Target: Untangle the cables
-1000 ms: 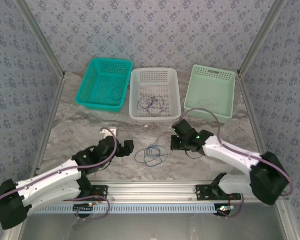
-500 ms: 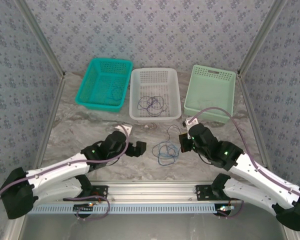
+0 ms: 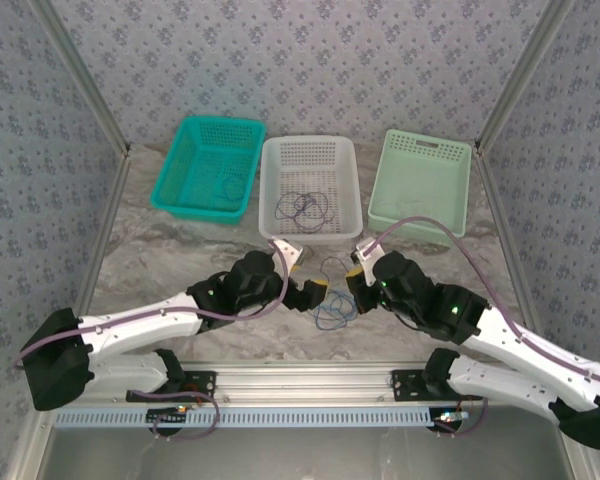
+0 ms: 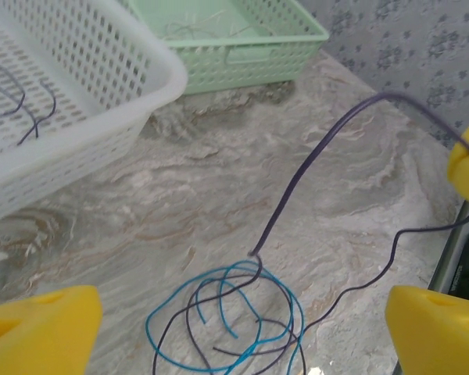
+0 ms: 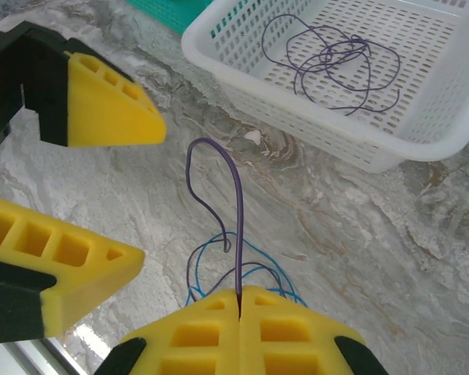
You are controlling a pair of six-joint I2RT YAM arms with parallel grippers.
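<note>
The task is judged to be partly under way. A small knot of blue and purple cables (image 4: 223, 324) lies on the desk (image 4: 180, 195) between the two hands, just in front of the white basket (image 3: 270, 200). One purple strand (image 5: 238, 195) is pinched in the clenched right hand (image 5: 240, 301) and arched up out of the knot. The left hand (image 3: 312, 292) is spread wide beside it, grasping nothing. A further tangle of purplish cables (image 3: 305, 208) is seen in the white basket, and a thin cable (image 3: 232, 185) in the teal basket (image 3: 168, 180), so most of the separating is judged to be left.
</note>
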